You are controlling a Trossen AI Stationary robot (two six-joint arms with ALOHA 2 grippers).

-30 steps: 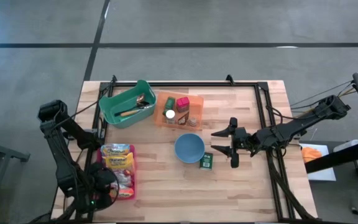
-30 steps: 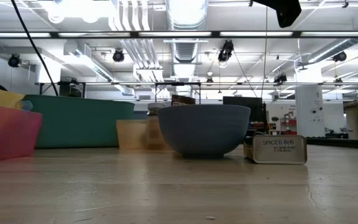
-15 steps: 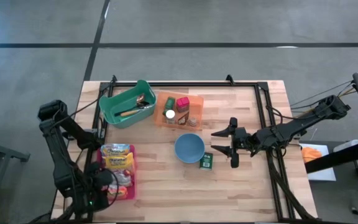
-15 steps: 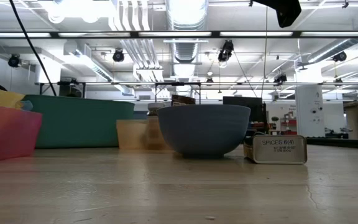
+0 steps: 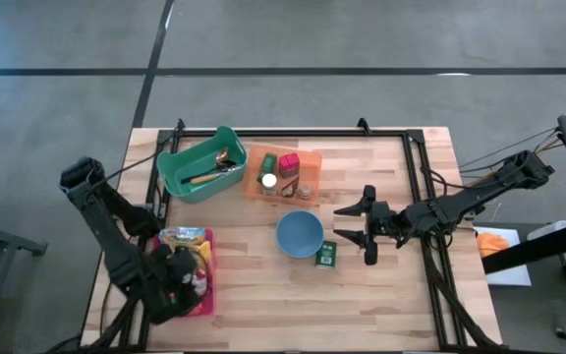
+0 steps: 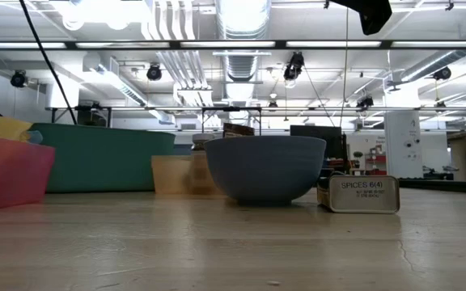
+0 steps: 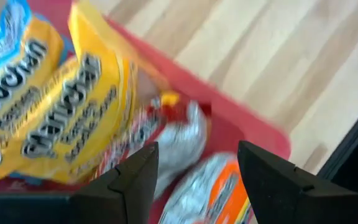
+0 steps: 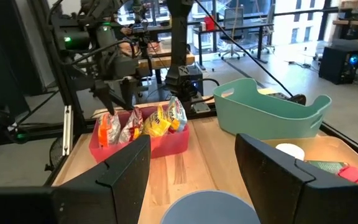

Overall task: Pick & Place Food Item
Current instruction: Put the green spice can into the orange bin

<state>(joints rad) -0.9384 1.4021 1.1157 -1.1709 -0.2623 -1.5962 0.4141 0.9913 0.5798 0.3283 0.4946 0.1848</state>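
Note:
A red bin at the table's near left holds yellow noodle packets and silver and orange foil packets lying in a heap. My left gripper hangs open above the bin, pointing steeply down. Its fingers stand over the foil packets with nothing between them. My right gripper waits open and level at the table's middle right, pointing at the blue bowl. The right wrist view shows the left gripper just above the packets.
A green spice tin stands beside the bowl's near right side. A teal bin with utensils and an orange bin with small jars sit at the far side. Bare wood lies along the near edge, right of the red bin.
My left gripper has swung from the red bin's near left corner toward the table's right and far side. It has risen a little and now stands over the packets. The packets, the bowl and my right arm have kept still.

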